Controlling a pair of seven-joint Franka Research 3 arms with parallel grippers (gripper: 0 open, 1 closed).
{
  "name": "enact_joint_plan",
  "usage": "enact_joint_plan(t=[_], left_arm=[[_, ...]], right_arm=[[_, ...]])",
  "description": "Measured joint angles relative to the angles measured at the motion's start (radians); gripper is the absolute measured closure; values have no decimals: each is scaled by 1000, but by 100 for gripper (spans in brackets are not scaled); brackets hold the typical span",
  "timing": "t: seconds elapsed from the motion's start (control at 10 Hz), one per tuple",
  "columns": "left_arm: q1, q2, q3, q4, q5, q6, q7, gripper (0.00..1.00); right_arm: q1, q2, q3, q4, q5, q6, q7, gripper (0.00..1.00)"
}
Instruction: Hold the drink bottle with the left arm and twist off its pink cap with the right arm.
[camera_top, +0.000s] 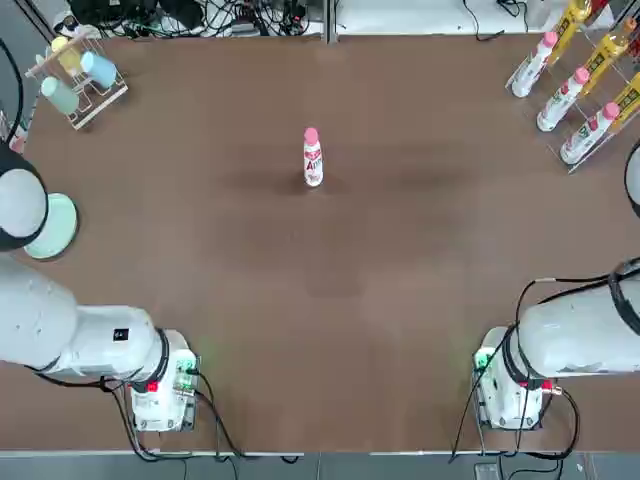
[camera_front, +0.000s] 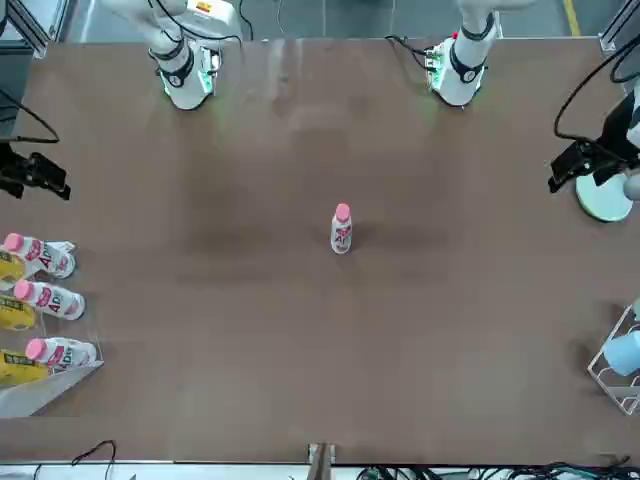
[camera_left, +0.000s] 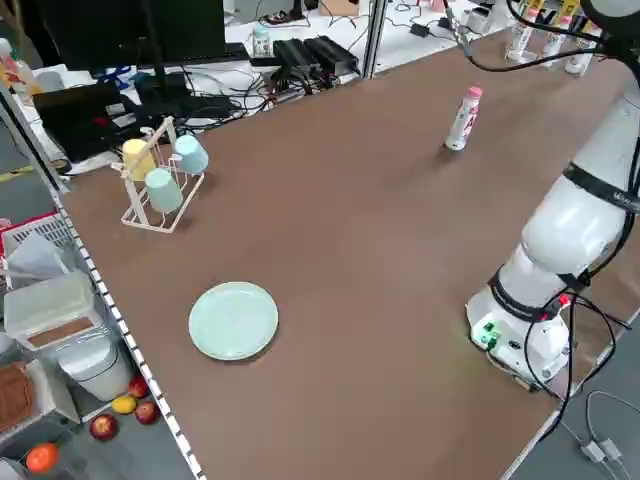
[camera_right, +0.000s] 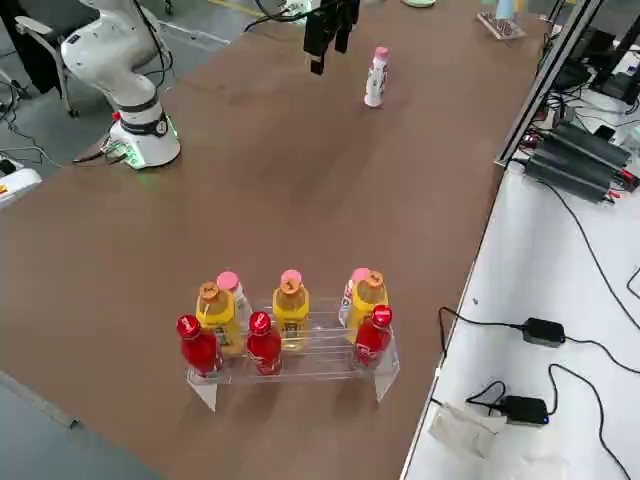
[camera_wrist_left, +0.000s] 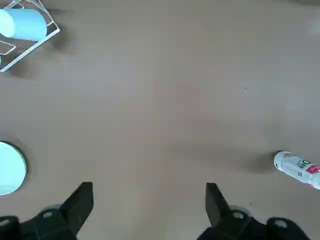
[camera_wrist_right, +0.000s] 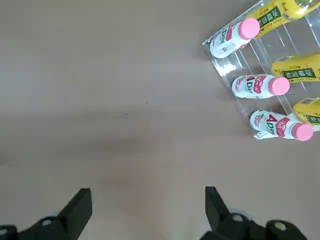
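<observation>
The drink bottle (camera_top: 313, 163) stands upright and alone in the middle of the brown table, with its pink cap (camera_top: 311, 135) on top. The front view shows the bottle (camera_front: 341, 236) and cap (camera_front: 343, 212) as well. My left gripper (camera_wrist_left: 148, 200) hangs high over the table's left side, open and empty; the bottle (camera_wrist_left: 299, 167) lies far off to its side. My right gripper (camera_wrist_right: 148, 205) hangs open and empty over the right side, near the bottle rack. Neither gripper touches the bottle.
A clear rack (camera_top: 572, 75) of white and yellow bottles stands at the far right corner. A wire rack with cups (camera_top: 76, 72) sits at the far left, and a pale green plate (camera_left: 234, 320) lies on the left side. The arms' bases (camera_top: 165, 385) stand at the near edge.
</observation>
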Motion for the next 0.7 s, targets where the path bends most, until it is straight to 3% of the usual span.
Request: enact_joint_plan(t=[0.7], left_arm=[[-3,0,-6,0,-4,0,24,1]], right_arm=[[11,1,8,0,0,-1,0,0]])
